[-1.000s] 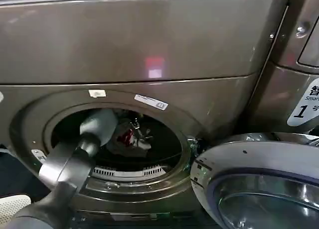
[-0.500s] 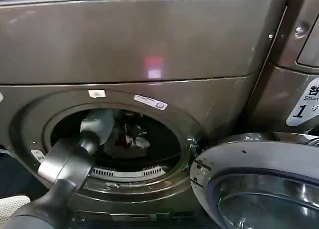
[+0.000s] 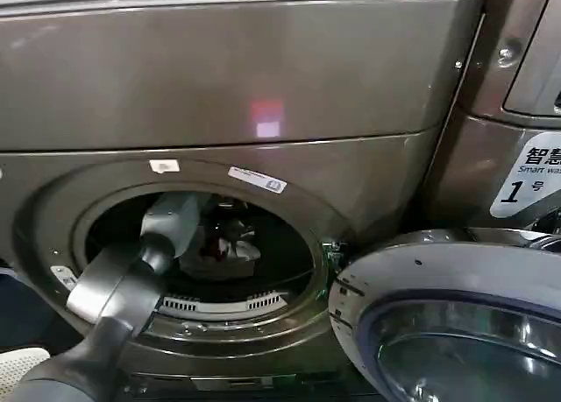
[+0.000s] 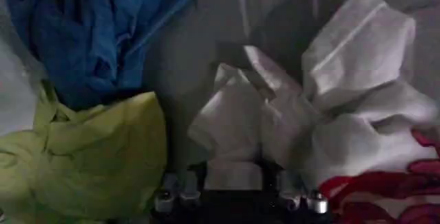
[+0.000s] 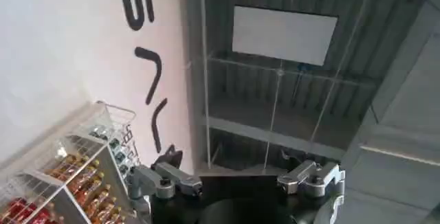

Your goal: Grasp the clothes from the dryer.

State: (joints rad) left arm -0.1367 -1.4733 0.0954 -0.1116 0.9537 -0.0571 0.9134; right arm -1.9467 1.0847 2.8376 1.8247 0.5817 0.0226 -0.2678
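Observation:
The dryer [image 3: 263,78] is a bronze-grey front loader with its round porthole open. My left arm [image 3: 131,279] reaches through the opening into the dark drum. Inside lie the clothes: a white piece with red print [image 4: 344,108], a yellow-green piece [image 4: 89,157] and a dark blue piece [image 4: 82,26]. From the head view the white and red piece [image 3: 232,244] shows just past my wrist. My left gripper [image 4: 234,177] is shut on a bunched fold of the white piece, which rises from between the two dark fingers. My right gripper [image 5: 234,163] is open, held away and pointing up at a ceiling.
The dryer's round door [image 3: 447,323] hangs open at the lower right, its glass facing me. A white label with a 1 [image 3: 526,187] sits on the panel to the right. A white perforated basket corner [image 3: 17,367] shows at the lower left. Shelves of bottles [image 5: 75,184] are near the right arm.
The left wrist has shifted slightly inside the drum. The white and red piece has bunched up and moved a little to the left with it. The head view has shifted slightly.

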